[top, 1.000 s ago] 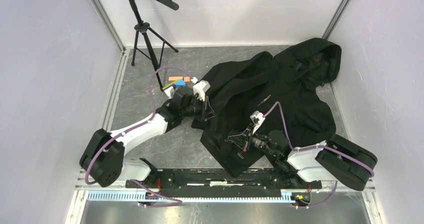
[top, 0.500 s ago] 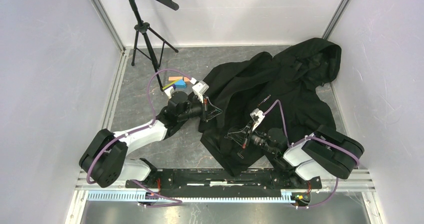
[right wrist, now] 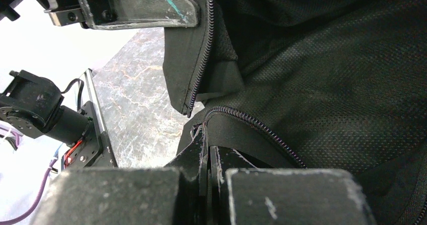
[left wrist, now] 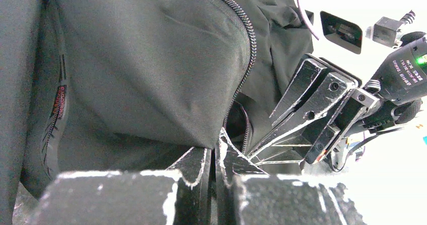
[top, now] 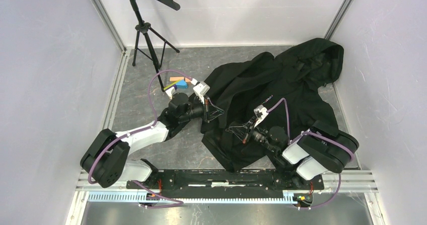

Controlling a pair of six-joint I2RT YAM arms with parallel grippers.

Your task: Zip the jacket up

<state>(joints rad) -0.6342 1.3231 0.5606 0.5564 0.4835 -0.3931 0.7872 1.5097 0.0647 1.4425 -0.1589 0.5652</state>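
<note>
The black hooded jacket (top: pixel 287 84) lies open on the table, hood at the far right. My left gripper (top: pixel 214 110) is shut on the hem corner of one front panel (left wrist: pixel 151 74), whose zipper teeth (left wrist: pixel 250 44) run up its edge. My right gripper (top: pixel 240 131) is shut on the bottom edge of the other front panel (right wrist: pixel 262 134), by its zipper teeth (right wrist: pixel 241 115), with mesh lining (right wrist: pixel 342 69) behind. The two grippers face each other close together. The right gripper shows in the left wrist view (left wrist: pixel 312 114), and the left gripper's fingers (right wrist: pixel 126 6) show in the right wrist view.
A black tripod stand (top: pixel 143 31) stands at the back left. Small coloured blocks (top: pixel 179 81) lie on the grey marbled table (top: pixel 141 104) just behind the left gripper. White walls close in on both sides. A black rail (top: pixel 221 177) runs along the near edge.
My right gripper has moved back toward the left gripper with its panel edge. The left gripper moved slightly right earlier, then stayed put. Both stayed shut.
</note>
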